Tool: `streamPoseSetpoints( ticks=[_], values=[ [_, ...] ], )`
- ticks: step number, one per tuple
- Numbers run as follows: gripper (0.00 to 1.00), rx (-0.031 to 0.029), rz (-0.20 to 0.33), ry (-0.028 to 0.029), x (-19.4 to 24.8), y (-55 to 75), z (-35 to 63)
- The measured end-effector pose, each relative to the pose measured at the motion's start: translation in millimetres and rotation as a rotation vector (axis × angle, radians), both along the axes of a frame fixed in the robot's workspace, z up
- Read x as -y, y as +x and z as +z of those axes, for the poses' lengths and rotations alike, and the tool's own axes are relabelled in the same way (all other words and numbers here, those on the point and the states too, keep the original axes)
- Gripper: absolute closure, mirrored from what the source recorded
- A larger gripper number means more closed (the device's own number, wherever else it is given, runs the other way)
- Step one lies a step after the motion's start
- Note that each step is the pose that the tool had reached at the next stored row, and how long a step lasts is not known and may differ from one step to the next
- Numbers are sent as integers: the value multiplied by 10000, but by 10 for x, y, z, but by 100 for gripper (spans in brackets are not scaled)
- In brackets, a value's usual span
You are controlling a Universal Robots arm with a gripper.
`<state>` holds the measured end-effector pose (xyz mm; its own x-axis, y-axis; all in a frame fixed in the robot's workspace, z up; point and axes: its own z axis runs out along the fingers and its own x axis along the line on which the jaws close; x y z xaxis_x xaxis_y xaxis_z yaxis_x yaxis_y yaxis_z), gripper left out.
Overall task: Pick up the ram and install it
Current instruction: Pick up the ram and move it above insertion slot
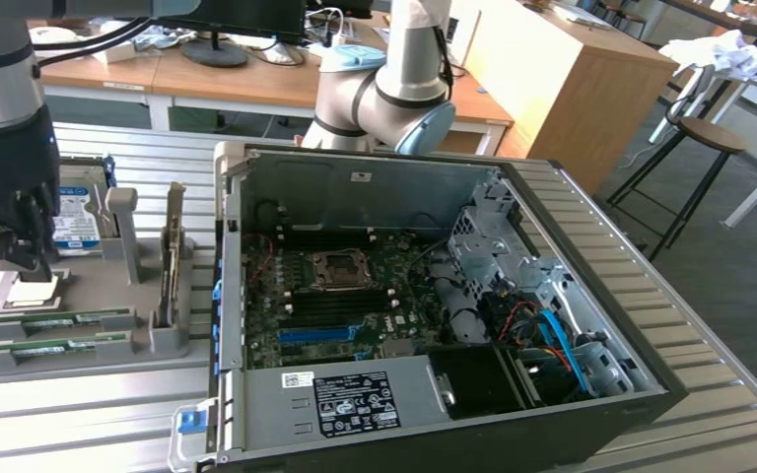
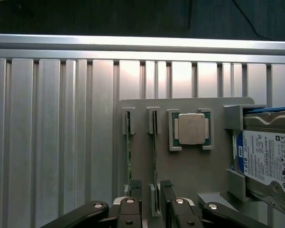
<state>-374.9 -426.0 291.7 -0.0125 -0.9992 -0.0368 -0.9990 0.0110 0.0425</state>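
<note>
The claw (image 2: 151,186) is spread astride one ram (image 2: 155,154), edge-on in its grey holder (image 2: 189,171); chips hidden; claw base cut off.

Under the gripper (image 2: 151,186) we find a grey parts holder (image 2: 189,166) resting on a slatted metal table (image 2: 52,142). Near the gripper, a silver processor chip (image 2: 191,129) lies flat in the holder's square recess, with a blue-white labelled hard drive (image 2: 268,161) just beside it. Well apart from the gripper, toward the exterior view's right, we see an open computer case (image 1: 352,187), its motherboard (image 1: 339,305) and power supply (image 1: 339,399) exposed. A stool (image 1: 710,133) stands farther off.
</note>
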Motion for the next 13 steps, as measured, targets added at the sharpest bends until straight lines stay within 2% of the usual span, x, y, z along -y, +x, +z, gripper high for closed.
streamPoseSetpoints(
  ticks=[13],
  values=[
    [70,-1,0,0,0,-2,-40]
  ],
)
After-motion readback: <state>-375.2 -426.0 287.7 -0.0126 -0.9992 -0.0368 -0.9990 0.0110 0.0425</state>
